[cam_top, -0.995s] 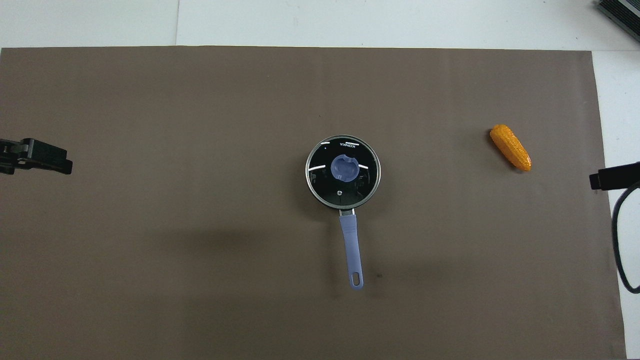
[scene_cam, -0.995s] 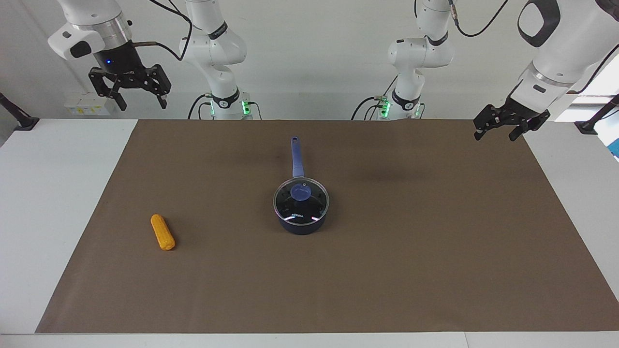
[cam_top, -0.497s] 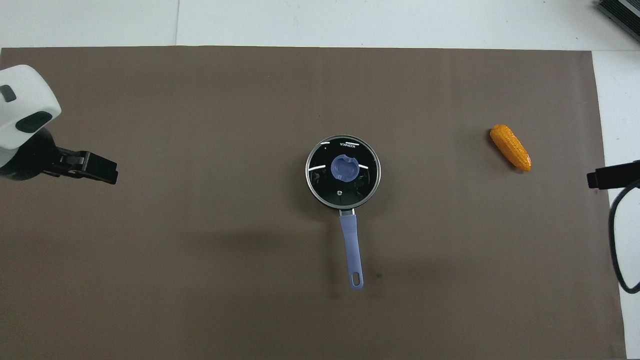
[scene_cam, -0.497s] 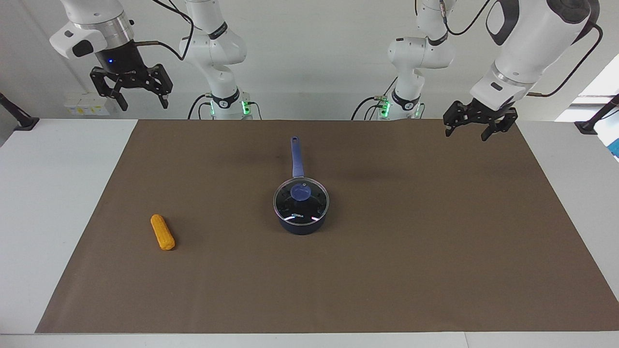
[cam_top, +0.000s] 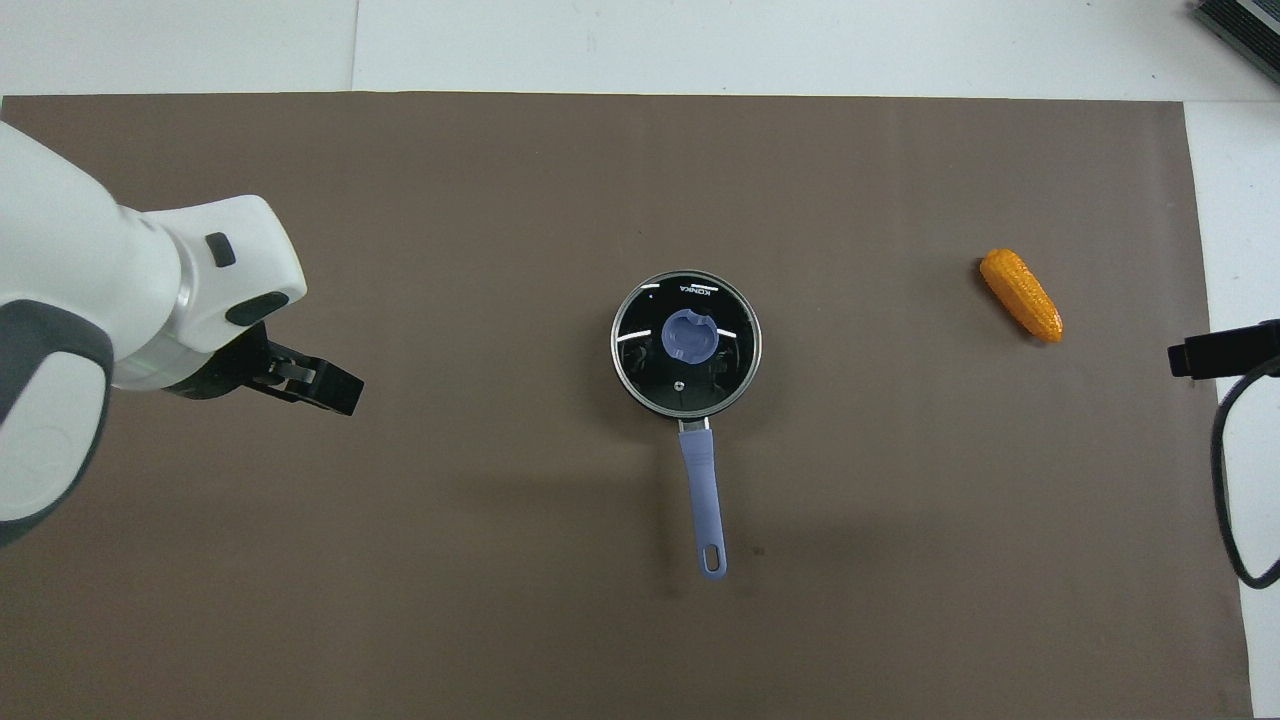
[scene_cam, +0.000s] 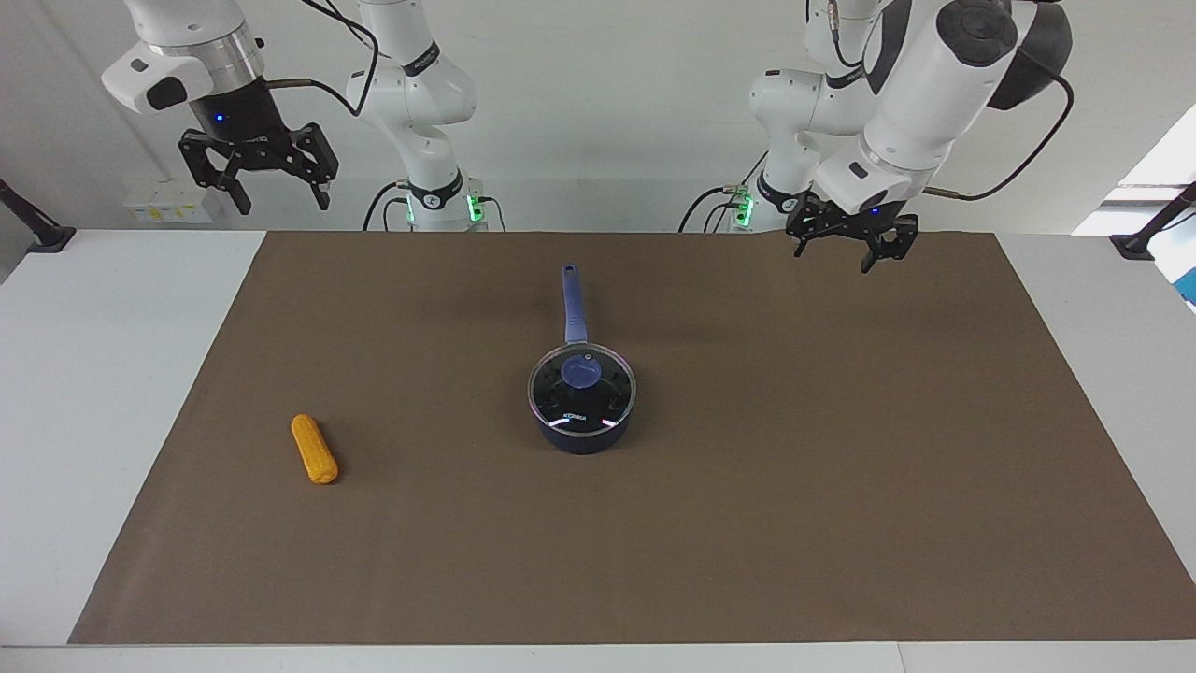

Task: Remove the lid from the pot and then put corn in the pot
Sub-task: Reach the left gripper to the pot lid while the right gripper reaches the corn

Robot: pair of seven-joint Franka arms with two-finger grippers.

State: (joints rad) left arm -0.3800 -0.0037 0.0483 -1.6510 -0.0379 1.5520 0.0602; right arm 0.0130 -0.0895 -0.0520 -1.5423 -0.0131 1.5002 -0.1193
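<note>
Lid (scene_cam: 581, 384) sits on the pot (scene_cam: 584, 436); corn (scene_cam: 313, 449) lies apart. Both my left hand (scene_cam: 847, 252) and right hand (scene_cam: 273, 185) hang open, empty.

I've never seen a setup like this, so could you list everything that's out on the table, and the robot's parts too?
pot: one, dark navy with long blue-purple handle pointing toward the robots, mid-mat.
lid: one, clear glass, metal rim, blue-purple knob, on the pot.
corn: one, orange-yellow, on the mat toward the right arm's end.
mat: one, brown, covering the table.
left gripper: one, black, open, in the air over the mat.
right gripper: one, black, open, raised, waiting.
</note>
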